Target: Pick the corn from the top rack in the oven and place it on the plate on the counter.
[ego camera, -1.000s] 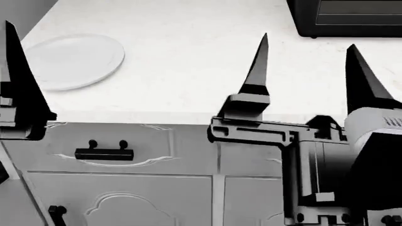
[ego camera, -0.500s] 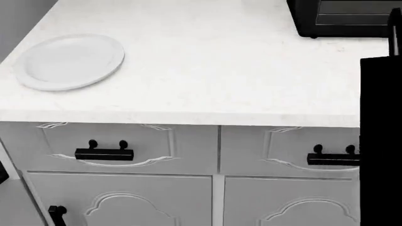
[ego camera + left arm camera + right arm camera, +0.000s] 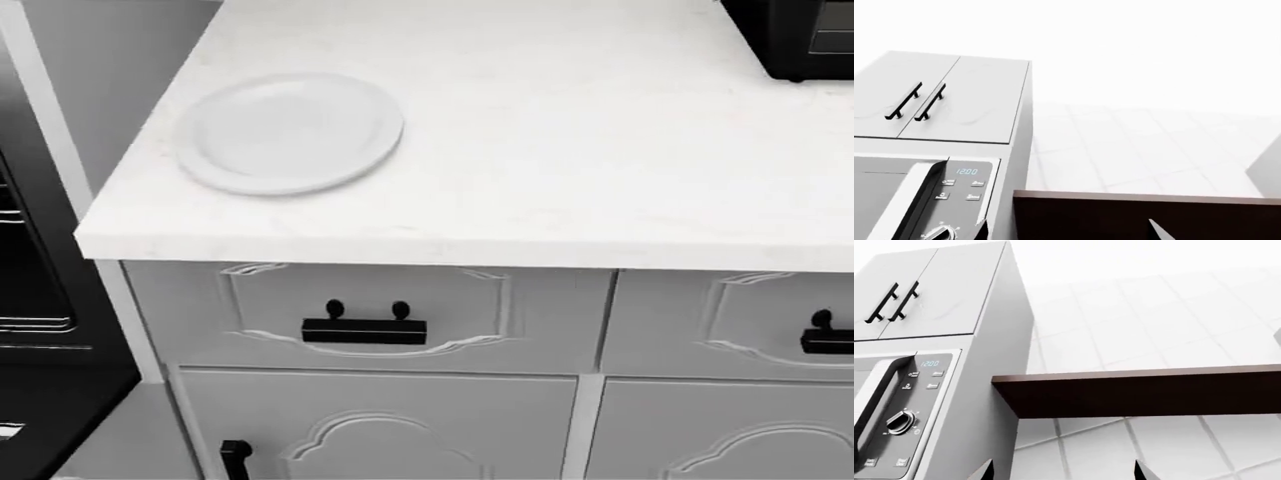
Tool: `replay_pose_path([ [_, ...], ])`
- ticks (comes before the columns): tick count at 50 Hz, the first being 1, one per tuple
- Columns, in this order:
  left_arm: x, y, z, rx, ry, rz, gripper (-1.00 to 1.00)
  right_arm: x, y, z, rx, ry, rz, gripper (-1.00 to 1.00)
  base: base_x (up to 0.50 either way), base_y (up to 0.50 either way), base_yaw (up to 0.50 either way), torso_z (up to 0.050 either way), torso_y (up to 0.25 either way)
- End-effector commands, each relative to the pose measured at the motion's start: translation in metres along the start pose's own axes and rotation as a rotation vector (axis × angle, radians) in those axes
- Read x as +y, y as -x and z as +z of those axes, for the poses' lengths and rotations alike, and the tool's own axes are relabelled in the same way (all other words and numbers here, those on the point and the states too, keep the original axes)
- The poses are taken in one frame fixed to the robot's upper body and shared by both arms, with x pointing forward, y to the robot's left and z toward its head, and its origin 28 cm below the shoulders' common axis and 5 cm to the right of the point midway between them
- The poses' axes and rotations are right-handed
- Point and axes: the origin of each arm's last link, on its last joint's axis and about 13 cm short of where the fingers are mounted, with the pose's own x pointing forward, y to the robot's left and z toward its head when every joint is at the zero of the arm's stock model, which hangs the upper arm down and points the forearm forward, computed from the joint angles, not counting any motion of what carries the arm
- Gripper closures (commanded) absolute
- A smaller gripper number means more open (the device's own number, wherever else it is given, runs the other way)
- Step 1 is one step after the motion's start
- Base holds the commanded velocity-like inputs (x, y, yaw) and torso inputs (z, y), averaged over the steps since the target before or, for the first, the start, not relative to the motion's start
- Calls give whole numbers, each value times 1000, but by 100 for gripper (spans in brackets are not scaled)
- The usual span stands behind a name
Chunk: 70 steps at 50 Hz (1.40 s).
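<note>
Arms gone from the head view; it has swung left, oven (image 3: 34, 300) edging in. Plate (image 3: 291, 132) empty, corn unseen. Right claw (image 3: 1062, 471) apart; left claw's state unreadable.

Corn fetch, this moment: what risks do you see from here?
Neither gripper nor the corn shows in the head view, so any reach would start unguided. The plate sits near the counter corner beside the oven, so an arm swinging toward the racks might clip it. Both wrist cameras point up at a wall shelf, no help for aiming.
</note>
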Motion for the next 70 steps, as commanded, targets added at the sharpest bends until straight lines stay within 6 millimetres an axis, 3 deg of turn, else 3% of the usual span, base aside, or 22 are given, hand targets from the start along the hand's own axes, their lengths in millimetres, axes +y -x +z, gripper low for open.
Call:
replay_pose_path([
  [1, -1, 0, 3, -7, 2, -3, -100, 0, 0, 2, 0, 5, -5, -100, 0, 500, 0, 0, 0],
  [70, -6, -1, 6, -20, 7, -8, -100, 0, 2, 0, 26, 5, -9, -100, 0, 500, 0, 0, 0],
])
